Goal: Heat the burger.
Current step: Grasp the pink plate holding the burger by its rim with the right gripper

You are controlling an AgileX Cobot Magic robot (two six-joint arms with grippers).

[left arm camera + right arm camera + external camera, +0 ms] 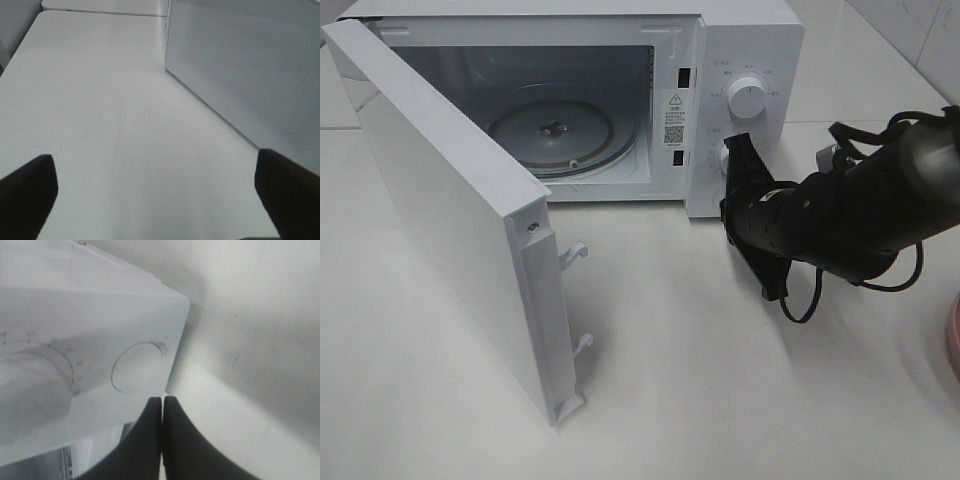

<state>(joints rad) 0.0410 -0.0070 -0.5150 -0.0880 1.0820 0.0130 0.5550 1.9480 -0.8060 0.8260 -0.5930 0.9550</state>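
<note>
From the high camera I see the microwave point(750, 40) at 12 o'clock with its door point(440, 230) swung wide toward 8 o'clock. The glass turntable point(552, 135) inside is bare. I do not find the burger in any of the three views. Only a pink rim point(954, 340) shows at the 4 o'clock edge of the table point(720, 400), and I judge the burger may be near there, out of frame.

The right gripper point(163, 400) has its jaws pressed together and holds nothing. It sits just beside the round button point(137, 367) on the control panel, below the upper knob point(747, 97). The left gripper point(157, 182) is spread fully and empty, low over the table, with the mesh face of the door at about 2 o'clock from it.

I judge the opening is done and the step in hand is to fetch the burger. To do this well, I would:
- pull the right arm straight back toward 3 o'clock first, so that it does not turn a knob
- open the jaws wide before reaching
- take the burger low at its sides, gently, because the bun can crush and the layers can slide
- bring it in level and set it at the middle of the turntable
- keep the left arm away from the door edge
</note>
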